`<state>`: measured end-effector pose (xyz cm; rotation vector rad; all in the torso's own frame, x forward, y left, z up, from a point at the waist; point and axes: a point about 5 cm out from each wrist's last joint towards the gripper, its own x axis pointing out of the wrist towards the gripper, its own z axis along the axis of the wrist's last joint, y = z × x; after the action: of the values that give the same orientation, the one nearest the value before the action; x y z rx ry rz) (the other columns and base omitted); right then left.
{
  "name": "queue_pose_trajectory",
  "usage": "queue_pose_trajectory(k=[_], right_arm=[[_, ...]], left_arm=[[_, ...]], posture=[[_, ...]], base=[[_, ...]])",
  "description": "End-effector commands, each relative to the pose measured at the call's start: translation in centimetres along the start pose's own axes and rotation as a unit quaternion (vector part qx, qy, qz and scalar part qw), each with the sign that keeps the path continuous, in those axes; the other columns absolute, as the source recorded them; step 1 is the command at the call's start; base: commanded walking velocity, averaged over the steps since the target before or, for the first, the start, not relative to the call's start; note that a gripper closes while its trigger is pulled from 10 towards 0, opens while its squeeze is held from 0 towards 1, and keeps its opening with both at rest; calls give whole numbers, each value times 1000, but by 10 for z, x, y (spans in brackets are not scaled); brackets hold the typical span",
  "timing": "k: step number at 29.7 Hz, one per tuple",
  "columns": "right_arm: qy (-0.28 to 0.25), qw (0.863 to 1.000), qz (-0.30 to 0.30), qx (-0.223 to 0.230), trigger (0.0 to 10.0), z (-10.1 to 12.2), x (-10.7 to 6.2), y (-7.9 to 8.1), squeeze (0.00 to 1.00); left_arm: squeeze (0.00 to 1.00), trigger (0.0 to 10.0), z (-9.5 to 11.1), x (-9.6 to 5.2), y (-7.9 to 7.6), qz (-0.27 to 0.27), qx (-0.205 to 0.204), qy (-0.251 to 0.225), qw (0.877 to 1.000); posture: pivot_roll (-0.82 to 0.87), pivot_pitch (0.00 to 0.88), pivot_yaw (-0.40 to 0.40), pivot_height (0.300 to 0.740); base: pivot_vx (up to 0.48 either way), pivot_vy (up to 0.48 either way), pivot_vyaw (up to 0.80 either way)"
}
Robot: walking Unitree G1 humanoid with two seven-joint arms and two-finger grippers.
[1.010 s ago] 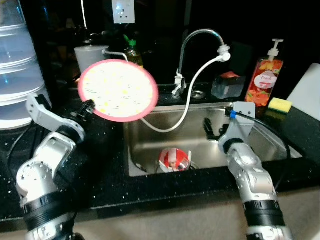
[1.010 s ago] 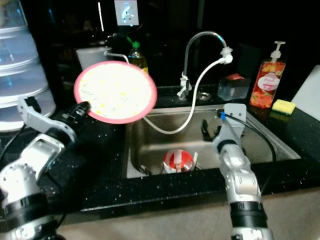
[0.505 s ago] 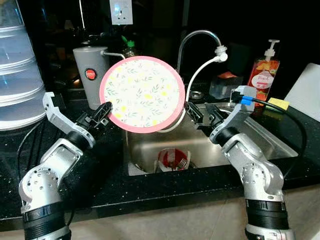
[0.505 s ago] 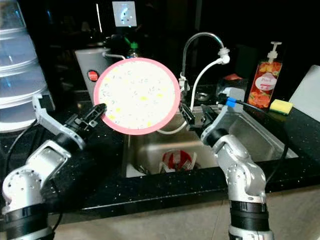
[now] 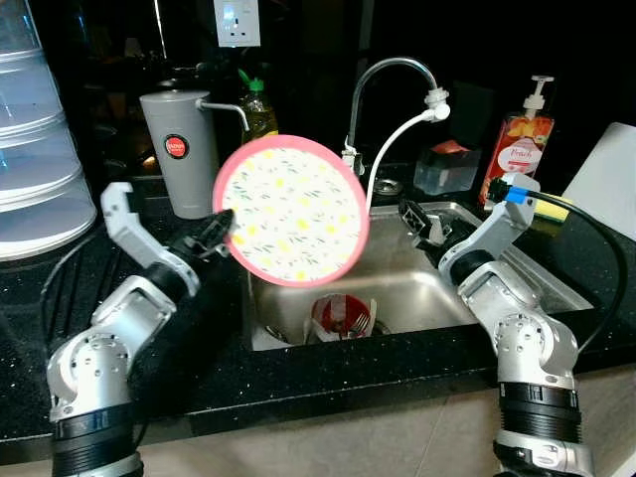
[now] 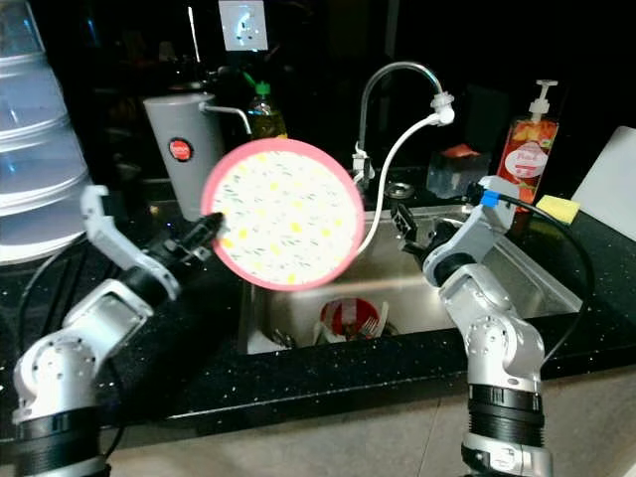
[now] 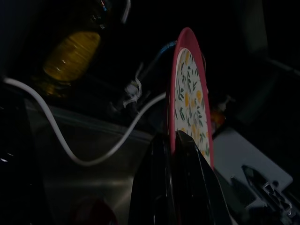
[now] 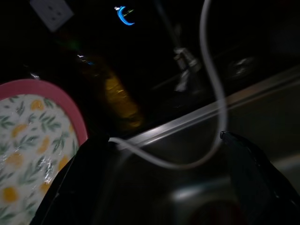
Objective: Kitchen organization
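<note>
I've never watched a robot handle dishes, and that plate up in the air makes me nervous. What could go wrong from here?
The left gripper pinches the pink-rimmed plate only at its edge, held upright over the sink. If it slips, it could drop onto the red-and-white dish below. The white hose hangs just behind the plate and might snag it. The right gripper, open, is close to the plate's other side and could bump it.

**Colours at the sink**

The plate point(image 5: 291, 210) has a pink rim around a white face sprinkled with green leaves and yellow fruit. The counter point(image 5: 199, 348) is black with pale speckles. The soap bottle point(image 5: 522, 149) is orange-red with a white pump, beside a yellow sponge point(image 5: 550, 207). The grey jug point(image 5: 176, 154) bears a red badge. The sink point(image 5: 417, 288) is steel.
</note>
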<state>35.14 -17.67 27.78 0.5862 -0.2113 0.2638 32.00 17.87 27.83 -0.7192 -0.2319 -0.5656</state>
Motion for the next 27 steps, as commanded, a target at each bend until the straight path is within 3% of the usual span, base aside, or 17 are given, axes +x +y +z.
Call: queue_pose_trajectory(k=[1,7,9,12,20,27], right_arm=[[7,999,27,34,10000,0,1,6,0],[26,984,138,110,10000,-8,-3,37,0],[24,981,154,115,10000,-7,-5,42,0],[30,978,180,106,10000,-8,-8,51,0],[56,974,191,111,10000,-15,-11,52,0],[110,976,181,52,10000,-32,-14,50,0]], left_arm=[[0,10000,1,-1,-3,-9,-5,-11,1000],[0,10000,-7,1,-3,-8,-4,-2,1000],[0,10000,-8,1,-3,-8,-5,-1,1000],[0,10000,-9,2,-5,-10,-9,2,1000],[0,10000,-11,5,-8,-15,-9,5,1000],[0,10000,-9,6,-16,-38,-10,7,999]], posture=[[-25,28,1,740],[-26,26,-1,740],[-27,24,-1,740],[-30,22,0,740],[-31,16,0,740],[-32,18,-1,740]], base=[[0,0,0],[0,0,0],[0,0,0],[0,0,0],[0,0,0],[0,0,0]])
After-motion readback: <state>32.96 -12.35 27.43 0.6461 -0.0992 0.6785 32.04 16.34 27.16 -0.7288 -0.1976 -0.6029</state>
